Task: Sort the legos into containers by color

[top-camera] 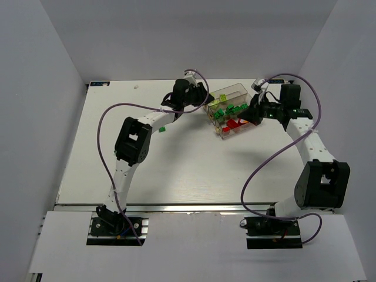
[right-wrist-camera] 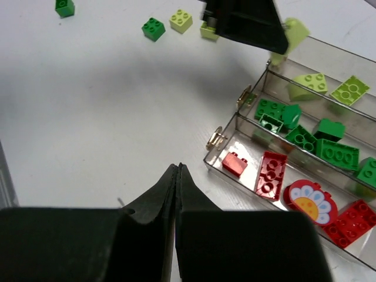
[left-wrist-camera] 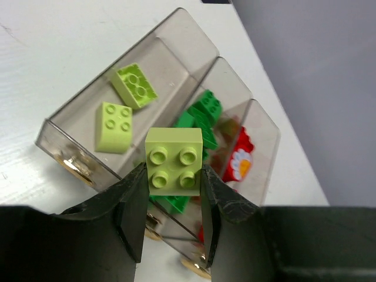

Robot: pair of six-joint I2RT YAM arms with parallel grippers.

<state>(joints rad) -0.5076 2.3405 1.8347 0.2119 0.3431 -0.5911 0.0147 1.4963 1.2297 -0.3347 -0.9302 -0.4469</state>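
The white bench (top-camera: 176, 170) fills most of the overhead view, and both arms reach toward its upper middle. There the containers (top-camera: 234, 94), three clear bins joined in a row, lie at a slant. The left arm comes in at their left end and the right arm at their right side. In the left wrist view the left pincer (left-wrist-camera: 173, 173) grips a pale yellow-green brick (left-wrist-camera: 174, 161) by two opposite sides, studs facing the camera, in front of the near end of the bins. The right pincer (right-wrist-camera: 177, 176) is closed tight on nothing, its tips together above bare bench at the lower middle of the right wrist view, left of the bins. In that view the legos are sorted: red bricks (right-wrist-camera: 270, 174) and a red flower piece (right-wrist-camera: 310, 202) in the lowest bin, dark green bricks (right-wrist-camera: 336, 154) in the middle one, pale yellow-green bricks (right-wrist-camera: 351, 89) in the upper one. At the upper left, loose on the bench, lie two dark green bricks (right-wrist-camera: 153, 28) and two pale ones (right-wrist-camera: 181, 20).
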